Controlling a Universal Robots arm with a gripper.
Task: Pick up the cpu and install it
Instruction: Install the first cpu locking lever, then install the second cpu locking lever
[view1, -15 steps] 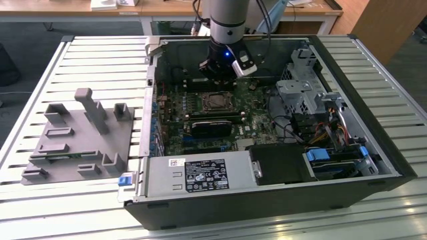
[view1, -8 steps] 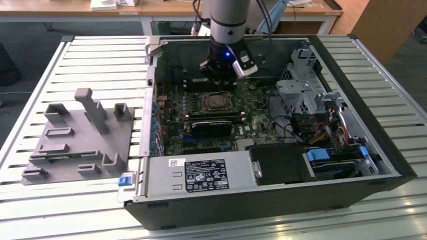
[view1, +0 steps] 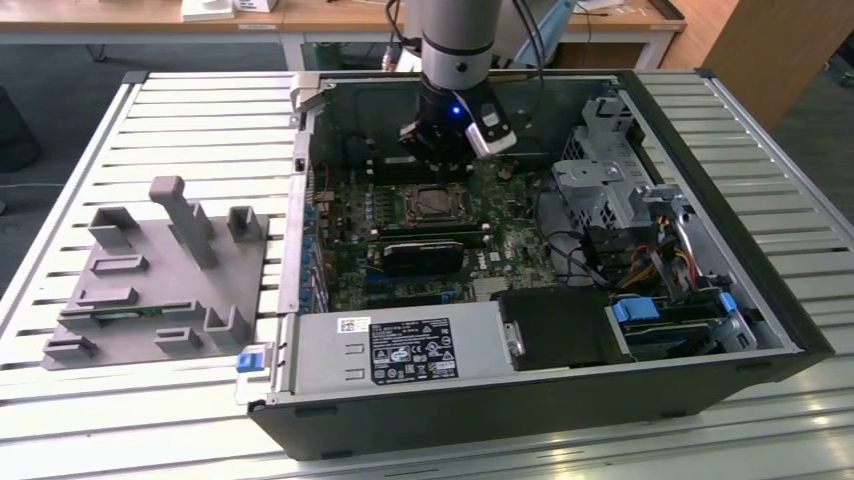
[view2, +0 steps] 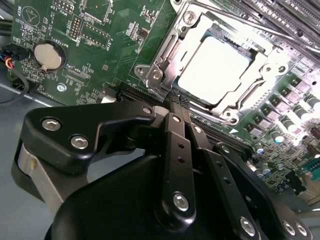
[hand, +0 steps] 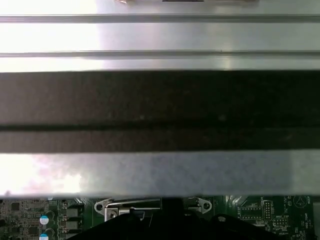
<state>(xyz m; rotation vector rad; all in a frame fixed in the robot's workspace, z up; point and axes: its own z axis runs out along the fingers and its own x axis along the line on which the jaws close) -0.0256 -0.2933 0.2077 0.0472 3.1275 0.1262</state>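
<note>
The gripper (view1: 447, 150) is seen hanging inside the open computer case (view1: 747, 330) in the exterior view, poised just above the motherboard (view1: 414, 250). The cpu (view1: 430, 205) is already seated in its socket — it sits directly at six o'clock from the gripper, not touching it. In the second wrist view the cpu (view2: 214, 70) is shown as a bright silvery square lying flat within the metal socket frame (view2: 160, 67), and the black fingers (view2: 176, 130) are seen pressed side by side at their tips, jaws together with nothing held between them. A coin cell battery (view2: 48, 55) is spotted on the green board at nine o'clock from the socket. Back in the exterior view, a grey plastic tray (view1: 147, 290) with upright pegs is set on the slatted metal table (view1: 120, 420), right beside the case at nine o'clock — and the power supply (view1: 400, 350) is found at six o'clock from the board.
</note>
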